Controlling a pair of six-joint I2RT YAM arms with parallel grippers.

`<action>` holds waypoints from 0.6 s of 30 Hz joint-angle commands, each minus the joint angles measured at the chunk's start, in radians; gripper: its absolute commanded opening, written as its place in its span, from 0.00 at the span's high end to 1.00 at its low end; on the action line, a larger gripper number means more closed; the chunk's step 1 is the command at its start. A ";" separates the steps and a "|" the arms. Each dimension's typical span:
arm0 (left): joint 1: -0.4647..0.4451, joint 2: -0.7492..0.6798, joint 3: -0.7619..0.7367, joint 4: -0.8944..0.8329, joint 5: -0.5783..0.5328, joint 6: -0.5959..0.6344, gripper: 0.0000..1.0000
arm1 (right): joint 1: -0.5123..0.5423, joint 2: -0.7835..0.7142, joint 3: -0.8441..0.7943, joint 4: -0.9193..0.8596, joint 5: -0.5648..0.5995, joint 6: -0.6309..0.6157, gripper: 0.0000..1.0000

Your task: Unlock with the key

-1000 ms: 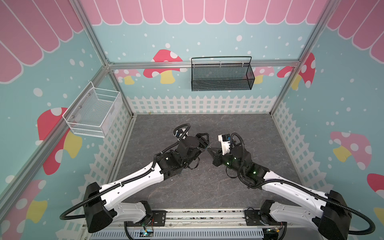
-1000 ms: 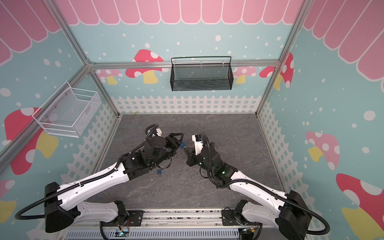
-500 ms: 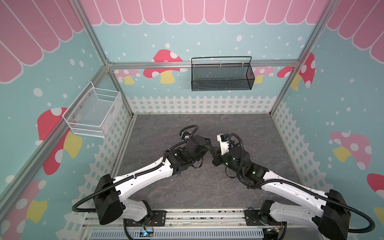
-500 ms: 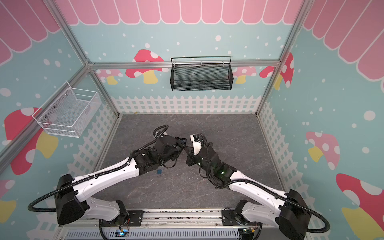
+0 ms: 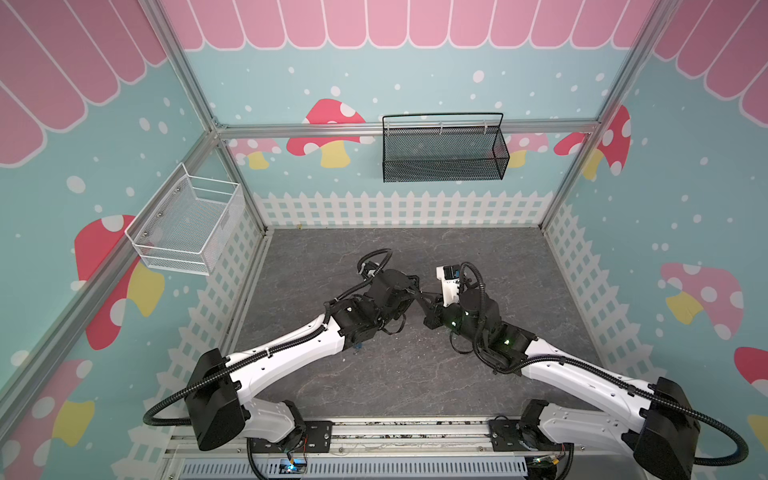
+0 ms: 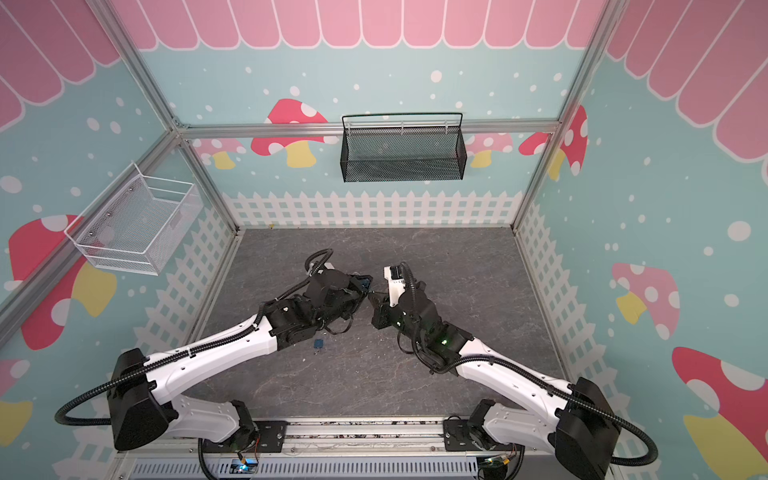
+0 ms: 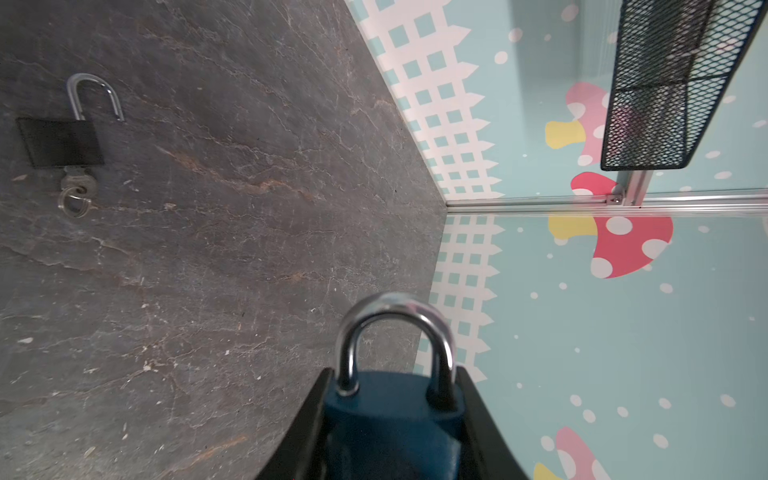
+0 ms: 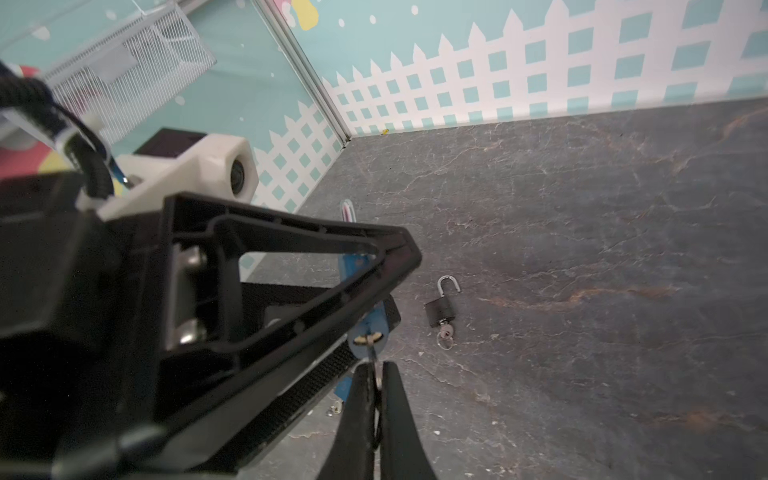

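Right wrist view: right hand [image 8: 376, 368] is pinched shut on the small silver key [image 8: 371, 349], whose tip looks entered in the blue metal padlock [image 7: 395, 415], held above mid-worktop [image 5: 519, 257]. Left hand [image 7: 395, 372] clamps the padlock body narrow, shackle closed. We'd seat the key fully, stay coaxial, then twist.

I read both arms stretched low and forward in both top views. The left arm [image 5: 291, 353] runs from 7 o'clock toward 2 o'clock. The right arm [image 5: 573, 370] runs from 5 o'clock toward 10 o'clock. The left gripper [image 5: 411, 291] and the right gripper [image 5: 426, 305] meet tip to tip near centre. In the wrist views, the left jaws stand partly apart and gripping, while the right jaws are pressed nearly together.
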 commanded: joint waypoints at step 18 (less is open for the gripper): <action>0.015 -0.068 -0.146 0.170 -0.004 0.081 1.00 | -0.079 -0.114 -0.092 0.291 -0.247 0.528 1.00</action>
